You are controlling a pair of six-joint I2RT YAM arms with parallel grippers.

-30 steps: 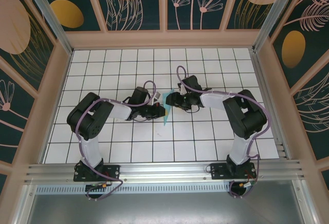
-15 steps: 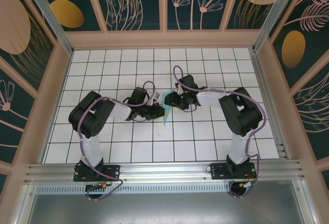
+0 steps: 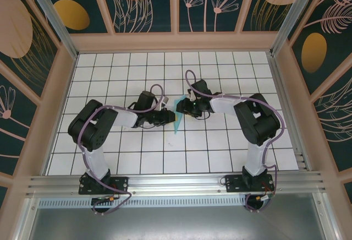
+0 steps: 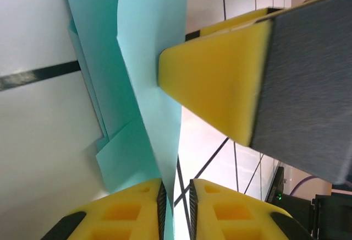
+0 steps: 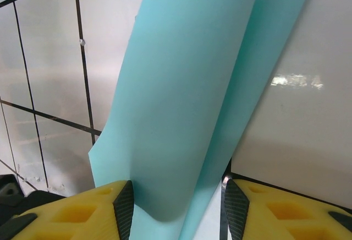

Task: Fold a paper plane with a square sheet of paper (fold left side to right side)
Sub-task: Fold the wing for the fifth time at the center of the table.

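Folded turquoise paper [image 3: 177, 122] is standing between the right gripper [image 5: 176, 191]'s wide-apart jaws, brushing one. Left gripper [image 4: 176, 189], just beside the right one, is sitting barely parted around the paper's edge, not pinching. It's looking featherlight and floppy, so I'm thinking grab along the crease.

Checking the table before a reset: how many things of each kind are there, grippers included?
paper: 1
grippers: 2, the left gripper and the right gripper
total: 3
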